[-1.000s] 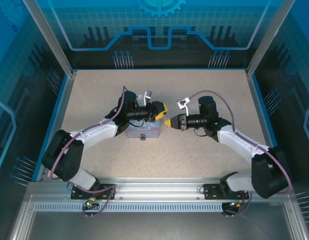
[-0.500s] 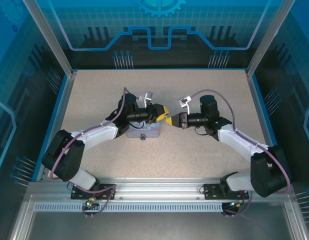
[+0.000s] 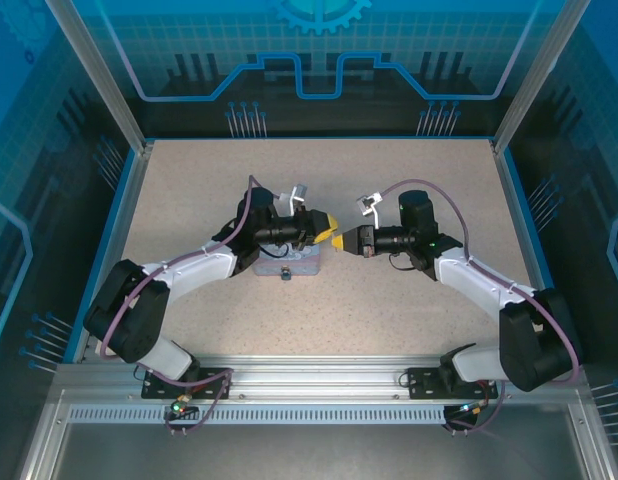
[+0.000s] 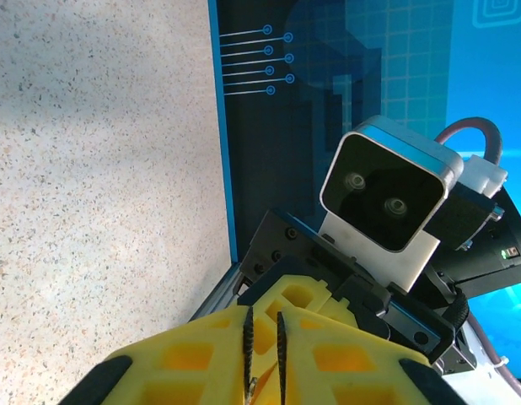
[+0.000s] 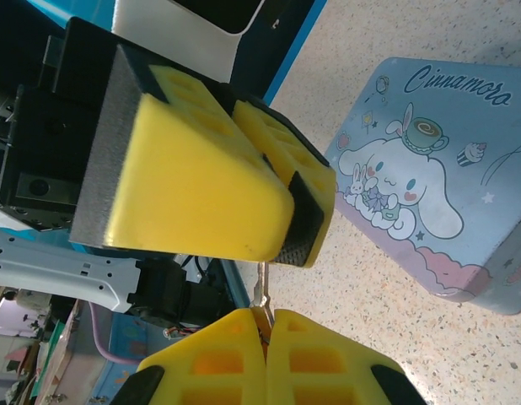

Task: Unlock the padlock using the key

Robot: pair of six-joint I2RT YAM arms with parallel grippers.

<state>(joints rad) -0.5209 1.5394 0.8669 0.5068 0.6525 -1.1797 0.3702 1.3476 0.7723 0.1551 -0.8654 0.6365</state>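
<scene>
My right gripper is shut on the small grey key, whose blade sticks out past its fingertips. The blade reaches in between the yellow fingers of my left gripper. In the left wrist view the key's tip lies against one black pad, and a narrow gap still shows between the pads. The two grippers meet tip to tip above the table, just right of the tin. The tiny dark padlock hangs at the front of the pastel tin.
The pastel tin with a white cartoon figure stands below and beside the grippers. The right wrist's camera housing sits close in front of the left gripper. Bare speckled table lies around, edged by a blue rim.
The left gripper's jaws have narrowed around the key's blade. The right gripper has hardly moved, with the two grippers still tip to tip.
</scene>
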